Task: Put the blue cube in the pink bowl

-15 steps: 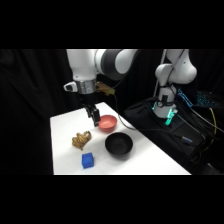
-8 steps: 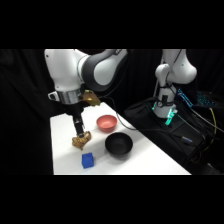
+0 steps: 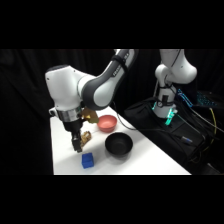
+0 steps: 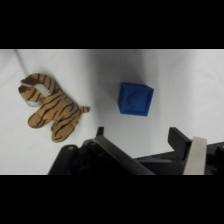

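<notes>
Blue, the cube (image 4: pixel 135 98) lies on the white table (image 4: pixel 190 85) just ahead of our claw (image 4: pixel 137 140), whose fingers stand apart with nothing between them, the striped tiger toy (image 4: pixel 51 106) off to its left and the pink bowl (image 3: pixel 106 122) farther off.

You're looking at a robotics lab: black backdrop curtains (image 3: pixel 30 100), a white surface (image 3: pixel 145 155), cabled electronics with a green light (image 3: pixel 170 119).

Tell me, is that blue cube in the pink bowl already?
No. The blue cube sits on the white table, apart from the pink bowl.
</notes>
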Controlling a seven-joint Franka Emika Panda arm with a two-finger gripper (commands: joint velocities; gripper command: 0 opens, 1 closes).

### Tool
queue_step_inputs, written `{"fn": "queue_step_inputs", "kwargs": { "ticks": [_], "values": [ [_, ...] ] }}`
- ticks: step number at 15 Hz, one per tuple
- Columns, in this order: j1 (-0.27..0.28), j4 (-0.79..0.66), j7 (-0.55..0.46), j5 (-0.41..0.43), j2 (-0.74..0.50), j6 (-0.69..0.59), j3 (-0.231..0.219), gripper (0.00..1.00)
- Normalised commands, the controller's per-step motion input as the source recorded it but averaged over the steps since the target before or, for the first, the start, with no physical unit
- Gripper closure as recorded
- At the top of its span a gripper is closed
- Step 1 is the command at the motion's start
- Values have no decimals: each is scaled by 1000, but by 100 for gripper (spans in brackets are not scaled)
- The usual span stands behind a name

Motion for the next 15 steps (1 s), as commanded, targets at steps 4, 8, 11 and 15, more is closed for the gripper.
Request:
{"fn": "queue_step_inputs", "kwargs": {
  "ticks": [4, 8, 11, 15],
  "values": [
    [103, 178, 167, 11, 224, 172, -62, 0],
    [82, 151, 147, 0, 177, 160, -97, 0],
    [100, 98, 148, -7, 131, 176, -105, 0],
    [98, 69, 137, 16, 110, 169, -87, 0]
  ]
}}
